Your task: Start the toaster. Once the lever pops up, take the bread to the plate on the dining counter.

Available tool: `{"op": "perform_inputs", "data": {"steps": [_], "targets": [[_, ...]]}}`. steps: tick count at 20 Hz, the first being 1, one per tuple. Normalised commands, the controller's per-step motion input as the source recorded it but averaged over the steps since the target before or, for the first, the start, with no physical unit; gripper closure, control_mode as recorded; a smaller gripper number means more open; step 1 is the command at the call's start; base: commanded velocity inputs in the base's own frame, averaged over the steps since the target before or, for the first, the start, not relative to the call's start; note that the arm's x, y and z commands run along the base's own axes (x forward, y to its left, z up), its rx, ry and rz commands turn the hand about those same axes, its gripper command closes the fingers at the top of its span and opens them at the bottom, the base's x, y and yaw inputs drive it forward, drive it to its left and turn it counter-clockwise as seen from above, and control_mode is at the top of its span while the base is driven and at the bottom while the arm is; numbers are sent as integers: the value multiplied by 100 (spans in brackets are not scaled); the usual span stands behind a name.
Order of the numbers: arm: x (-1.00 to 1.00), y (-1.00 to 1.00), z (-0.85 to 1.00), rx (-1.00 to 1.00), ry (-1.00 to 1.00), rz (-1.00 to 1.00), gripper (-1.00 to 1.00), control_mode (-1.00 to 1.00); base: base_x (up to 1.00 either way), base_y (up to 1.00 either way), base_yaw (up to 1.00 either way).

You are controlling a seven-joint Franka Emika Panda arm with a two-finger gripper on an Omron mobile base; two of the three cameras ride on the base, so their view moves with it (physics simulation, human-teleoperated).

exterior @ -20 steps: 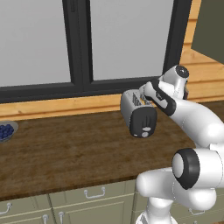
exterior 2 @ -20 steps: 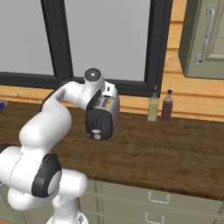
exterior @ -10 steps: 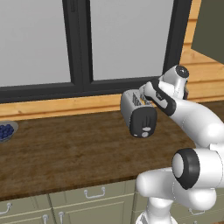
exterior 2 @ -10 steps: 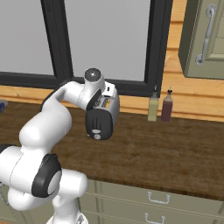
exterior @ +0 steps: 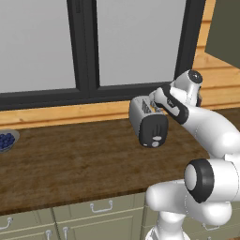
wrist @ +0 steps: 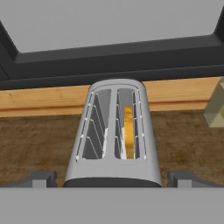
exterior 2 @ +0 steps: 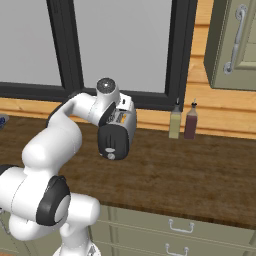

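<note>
The silver-grey toaster [wrist: 114,131] stands on the wooden counter under the window, its black end panel [exterior: 153,130] facing the robot. The bread [wrist: 128,132], seen edge-on as an orange-tan strip, sits low in the right-hand slot; the left slot is empty. My gripper [wrist: 113,179] hovers just above the toaster's near end and is open, with one fingertip [wrist: 41,178] out to each side of the body and nothing between them. In the right base view my hand is above the toaster [exterior 2: 118,131]. The plate and the dining counter are out of view.
Two bottles [exterior 2: 182,121] stand against the wall right of the toaster. A grey bowl of blue berries [exterior: 5,140] sits at the counter's far left. The window frame [exterior: 84,93] runs behind, and a wall cabinet [exterior 2: 235,45] hangs at upper right.
</note>
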Motion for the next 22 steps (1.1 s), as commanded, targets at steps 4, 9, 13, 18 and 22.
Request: {"op": "perform_inputs", "data": {"steps": [4,9,13,18,22], "targets": [[0,0,0,0,0,0,-100,-100,0,0,0],[0,0,0,0,0,0,-100,-100,0,0,0],[0,0,0,0,0,0,-100,-100,0,0,0],[0,0,0,0,0,0,-100,-100,0,0,0],[0,0,0,0,0,0,-100,-100,0,0,0]]}}
